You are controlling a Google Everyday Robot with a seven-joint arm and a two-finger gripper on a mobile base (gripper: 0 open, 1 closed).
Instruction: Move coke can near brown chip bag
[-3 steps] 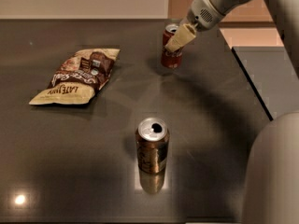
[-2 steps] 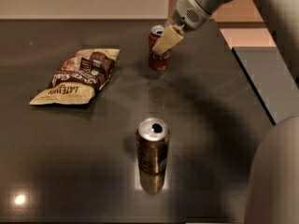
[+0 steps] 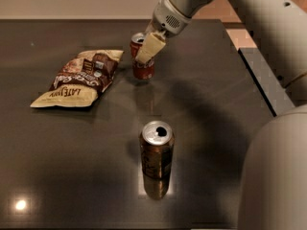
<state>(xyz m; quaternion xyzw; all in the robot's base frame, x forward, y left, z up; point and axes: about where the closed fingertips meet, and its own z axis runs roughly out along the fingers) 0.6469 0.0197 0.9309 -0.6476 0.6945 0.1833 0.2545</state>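
The coke can (image 3: pixel 143 69), red with a silver top, is held tilted slightly just above the back middle of the dark table (image 3: pixel 57 157). My gripper (image 3: pixel 146 49) comes in from the upper right and is shut on the can, one pale finger (image 3: pixel 149 47) across its front. The brown chip bag (image 3: pixel 79 78) lies flat just left of the can, a small gap between them.
A brown-gold can (image 3: pixel 157 153) with an open silver top stands at the front middle of the table. The table's right edge (image 3: pixel 256 80) runs diagonally at the right. My arm's pale body (image 3: pixel 273 171) fills the lower right corner.
My gripper has carried the coke can leftward across the table, from the back right to just beside the chip bag. The bag and the brown-gold can have not moved.
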